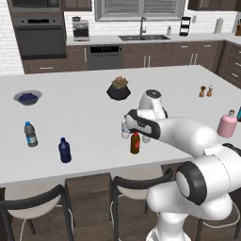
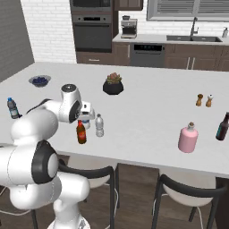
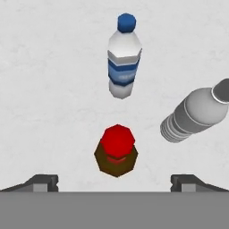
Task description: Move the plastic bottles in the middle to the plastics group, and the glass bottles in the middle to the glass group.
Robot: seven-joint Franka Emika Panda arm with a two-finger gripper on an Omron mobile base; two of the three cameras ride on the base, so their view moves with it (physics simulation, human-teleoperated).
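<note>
A white counter in a kitchen was seen carrying bottles. The fingers were held wide apart above the red-capped glass bottle, gripping nothing

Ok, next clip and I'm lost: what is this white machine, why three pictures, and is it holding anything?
It is a white robot arm on a driving base, in a rendered kitchen. Two pictures come from cameras on the base, behind the arm to its left and right; the third looks down from the hand itself. Its jaws stand wide open, holding nothing, above three bottles mid-counter: a red-capped brown bottle, a blue-labelled water bottle and a plain greyish bottle. On the white counter also stand a navy bottle and a clear bottle to the left, a pink bottle to the right, a bowl, a plant and two shakers.
</note>
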